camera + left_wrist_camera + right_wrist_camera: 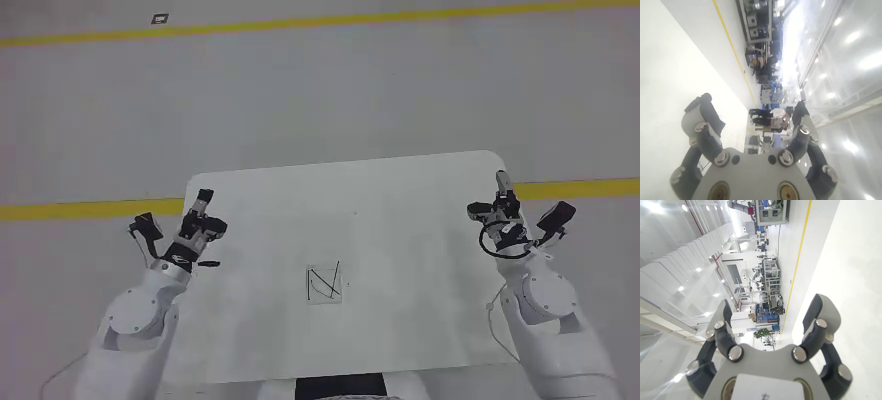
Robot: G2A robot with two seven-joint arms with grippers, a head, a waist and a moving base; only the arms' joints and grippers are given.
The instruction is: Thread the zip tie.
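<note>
The left hand (752, 102) is wide open, with nothing between its two fingers. It hangs over the left edge of the white desk (420, 210). The right hand (771, 300) is open too and holds nothing. It hangs by the right edge of the desk. The zip tie (324, 283) lies flat on the desk between the two hands, well apart from both. It looks like thin dark lines crossing on a small pale square.

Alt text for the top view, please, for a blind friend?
A thin dark zip tie lies untouched on a small square mid-table. The left gripper and right gripper hover open at opposite side edges of the white table.
</note>
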